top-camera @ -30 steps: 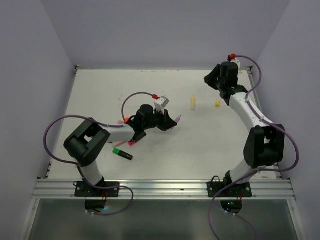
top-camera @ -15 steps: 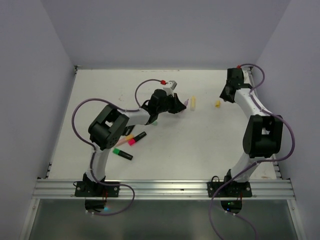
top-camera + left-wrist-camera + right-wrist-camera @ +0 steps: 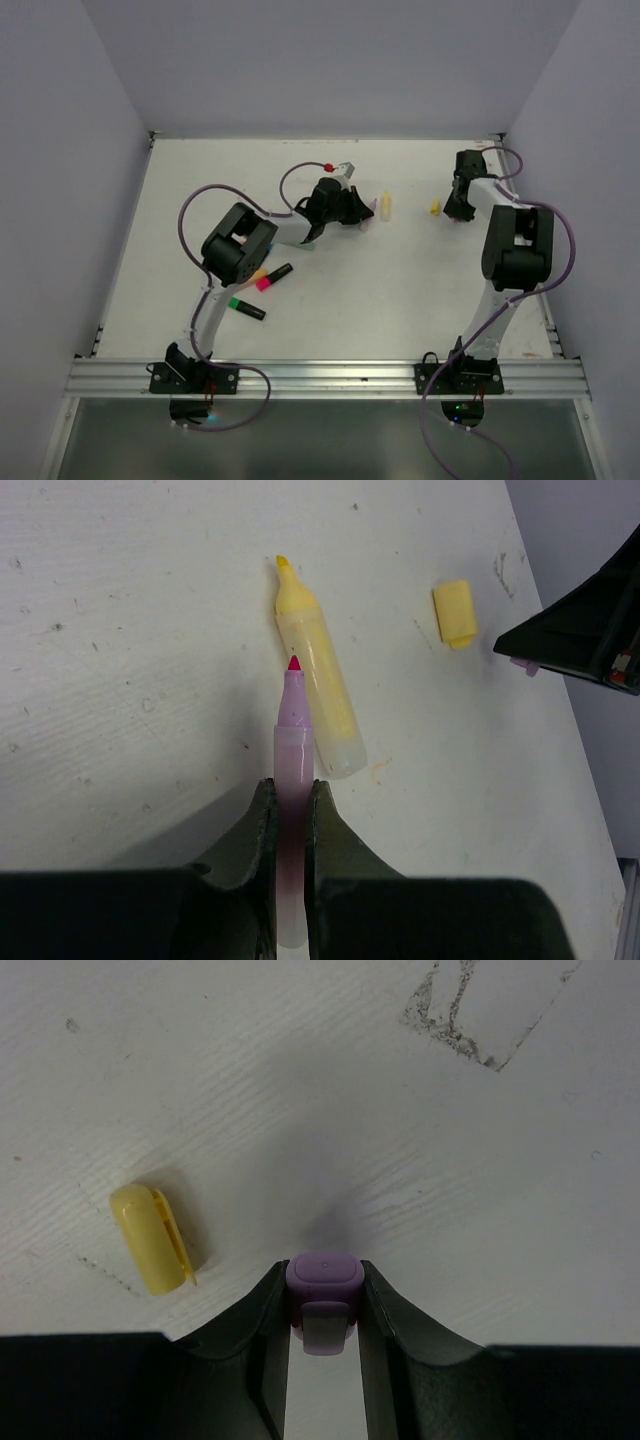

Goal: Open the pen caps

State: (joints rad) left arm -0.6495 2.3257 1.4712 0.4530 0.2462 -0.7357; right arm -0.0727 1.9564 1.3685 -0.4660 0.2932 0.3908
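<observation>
My left gripper (image 3: pixel 290 805) is shut on the barrel of an uncapped pastel purple pen (image 3: pixel 294 742), whose pink tip points away from me. Just right of it an uncapped yellow pen (image 3: pixel 320 685) lies on the table, almost touching it. In the top view the left gripper (image 3: pixel 362 216) sits beside the yellow pen (image 3: pixel 386 206). My right gripper (image 3: pixel 323 1305) is shut on a purple pen cap (image 3: pixel 323 1278), low over the table. A loose yellow cap (image 3: pixel 152 1238) lies to its left. From above, the right gripper (image 3: pixel 456 208) is next to the yellow cap (image 3: pixel 435 208).
Two black-barrelled pens lie near the left arm: one with a pink end (image 3: pixel 272 277), one with a green end (image 3: pixel 245 307). White table (image 3: pixel 400 290), purple walls on three sides, a metal rail (image 3: pixel 320 375) at the near edge.
The left gripper carried the purple pen away from me and to the right, up beside the yellow pen. The right arm folded back and lowered its gripper next to the yellow cap.
</observation>
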